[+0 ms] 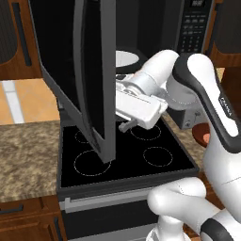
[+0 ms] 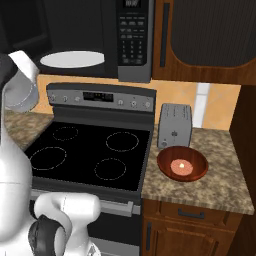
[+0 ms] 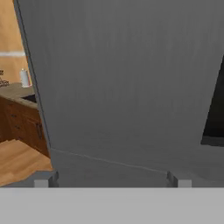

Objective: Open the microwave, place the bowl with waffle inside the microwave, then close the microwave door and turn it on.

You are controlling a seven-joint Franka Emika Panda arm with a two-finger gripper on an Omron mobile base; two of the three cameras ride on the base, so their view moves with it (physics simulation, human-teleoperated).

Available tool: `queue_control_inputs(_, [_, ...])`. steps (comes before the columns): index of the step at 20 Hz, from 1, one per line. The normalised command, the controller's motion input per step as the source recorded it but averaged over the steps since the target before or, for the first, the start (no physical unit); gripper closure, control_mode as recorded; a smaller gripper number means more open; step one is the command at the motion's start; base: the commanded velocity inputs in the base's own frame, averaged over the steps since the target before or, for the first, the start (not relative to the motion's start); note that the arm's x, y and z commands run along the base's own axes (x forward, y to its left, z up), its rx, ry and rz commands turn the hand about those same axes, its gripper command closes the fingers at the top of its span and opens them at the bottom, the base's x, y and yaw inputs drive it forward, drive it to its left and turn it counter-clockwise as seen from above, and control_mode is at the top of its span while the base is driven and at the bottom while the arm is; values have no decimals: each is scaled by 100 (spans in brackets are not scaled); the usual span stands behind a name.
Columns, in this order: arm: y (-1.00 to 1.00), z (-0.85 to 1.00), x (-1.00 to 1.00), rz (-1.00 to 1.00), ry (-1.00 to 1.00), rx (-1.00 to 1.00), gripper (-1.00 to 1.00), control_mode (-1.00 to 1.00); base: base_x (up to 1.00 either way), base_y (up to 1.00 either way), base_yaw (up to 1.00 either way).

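The microwave door (image 1: pixel 92 75) stands swung open, its inner face just ahead of the gripper (image 3: pixel 111 180), whose jaws are spread wide and empty. The bowl (image 2: pixel 182 163) holding the waffle (image 2: pixel 182 164) sits on the counter (image 2: pixel 220 172) at 5 o'clock of the toaster (image 2: pixel 175 125).

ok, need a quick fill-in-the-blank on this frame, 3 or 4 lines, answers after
1. The microwave door stands ____.
2. The bowl sits on the counter in front of the ____.
3. The waffle lies inside the ____.
4. The end effector faces the grey door with its jaws ____.

Missing words: open; toaster; bowl; open
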Motion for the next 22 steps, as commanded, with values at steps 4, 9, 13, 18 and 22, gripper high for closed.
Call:
queue_control_inputs(4, [-6, 25, -65, 15, -11, 0, -100, -100, 0, 0, 0])
queue_control_inputs(9, [-100, 8, -32, 6, 16, 0, -100, -100, 0, 0, 0])
queue_control_inputs(13, [-100, -13, 2, -29, 39, 0, -100, -100, 0, 0, 0])
queue_control_inputs(18, [-100, -42, 3, -58, 29, 0, -100, -100, 0, 0, 0])
queue_control_inputs(22, [-97, -45, 9, -68, 21, -9, -100, -100, 0, 0, 0])
